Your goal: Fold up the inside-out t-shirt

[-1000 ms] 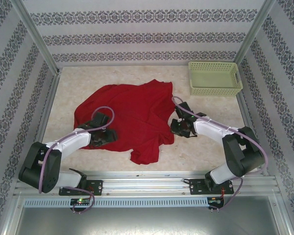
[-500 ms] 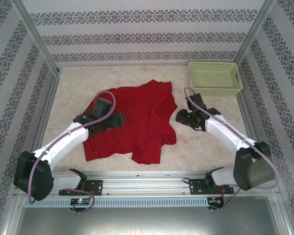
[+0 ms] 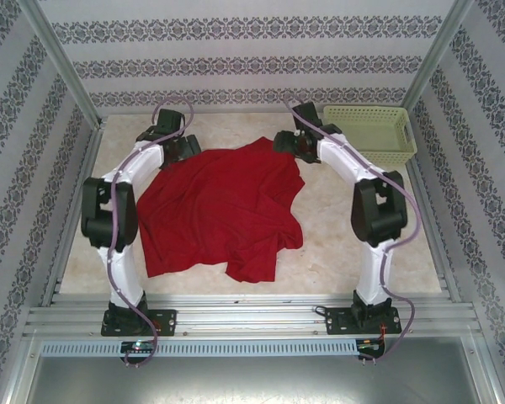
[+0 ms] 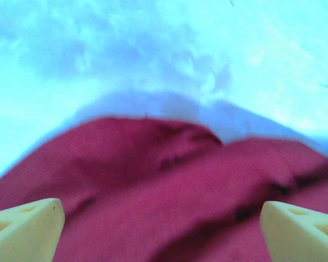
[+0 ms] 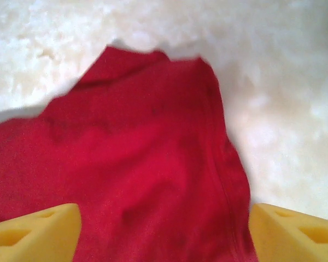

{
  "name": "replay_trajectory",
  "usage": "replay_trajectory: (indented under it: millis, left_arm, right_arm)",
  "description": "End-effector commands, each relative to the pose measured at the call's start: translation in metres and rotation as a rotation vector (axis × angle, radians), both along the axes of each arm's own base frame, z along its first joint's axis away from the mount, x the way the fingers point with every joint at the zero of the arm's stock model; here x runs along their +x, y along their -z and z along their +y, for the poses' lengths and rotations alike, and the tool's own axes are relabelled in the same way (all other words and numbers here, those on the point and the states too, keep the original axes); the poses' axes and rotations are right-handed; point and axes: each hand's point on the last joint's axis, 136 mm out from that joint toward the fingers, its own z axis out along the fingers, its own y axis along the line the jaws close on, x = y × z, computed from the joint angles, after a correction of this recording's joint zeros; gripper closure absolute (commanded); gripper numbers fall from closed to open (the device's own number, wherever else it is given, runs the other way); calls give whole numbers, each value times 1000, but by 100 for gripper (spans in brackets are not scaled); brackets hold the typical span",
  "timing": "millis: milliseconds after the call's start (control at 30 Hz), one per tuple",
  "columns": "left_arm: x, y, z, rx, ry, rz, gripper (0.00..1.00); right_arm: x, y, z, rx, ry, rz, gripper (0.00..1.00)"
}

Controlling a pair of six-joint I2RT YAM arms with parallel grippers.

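The inside-out t-shirt (image 3: 223, 210) lies spread and rumpled in the middle of the table, bright red, with a loose flap toward the near edge. Both arms reach to its far edge. My left gripper (image 3: 178, 150) hovers at the far left corner of the cloth, open; in the left wrist view its pale fingertips (image 4: 33, 224) stand wide apart over the t-shirt (image 4: 169, 191). My right gripper (image 3: 288, 143) is at the far right corner, also open, with yellow fingertips (image 5: 44, 229) spread above the t-shirt (image 5: 142, 164). Neither grips the cloth.
A pale green lattice basket (image 3: 370, 133) stands at the back right corner, just right of my right arm. Bare marbled table (image 3: 353, 236) lies to the right of the shirt. Patterned walls enclose the table on three sides.
Both arms swung from the shirt's near sides out to its far edge. The shirt stayed in about the same place. Both grippers opened, and the right one let go of the cloth.
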Motion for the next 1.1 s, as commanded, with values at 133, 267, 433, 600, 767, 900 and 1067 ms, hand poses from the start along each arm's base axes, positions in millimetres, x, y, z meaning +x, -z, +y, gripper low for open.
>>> replay_trajectory:
  millis: [133, 267, 433, 600, 767, 900, 1067]
  left_arm:
    - [42, 43, 15, 70, 36, 58, 6]
    - [53, 71, 4, 32, 80, 92, 7]
    - [54, 99, -4, -13, 99, 152, 19]
    - [58, 91, -2, -65, 85, 148, 61]
    - [61, 38, 22, -97, 27, 54, 99]
    - [44, -26, 48, -111, -44, -66, 100]
    - [-17, -97, 75, -143, -168, -242, 100]
  right_arm:
    - [30, 33, -12, -66, 20, 101, 15]
    - [41, 58, -9, -57, 22, 148, 15]
    - [47, 77, 1, -26, -5, 192, 29]
    - [50, 57, 9, -21, -52, 146, 75]
    - [51, 1, 4, -56, -81, 35, 97]
    - [42, -47, -5, -91, -94, -48, 100]
    - [4, -84, -17, -113, -115, -131, 100]
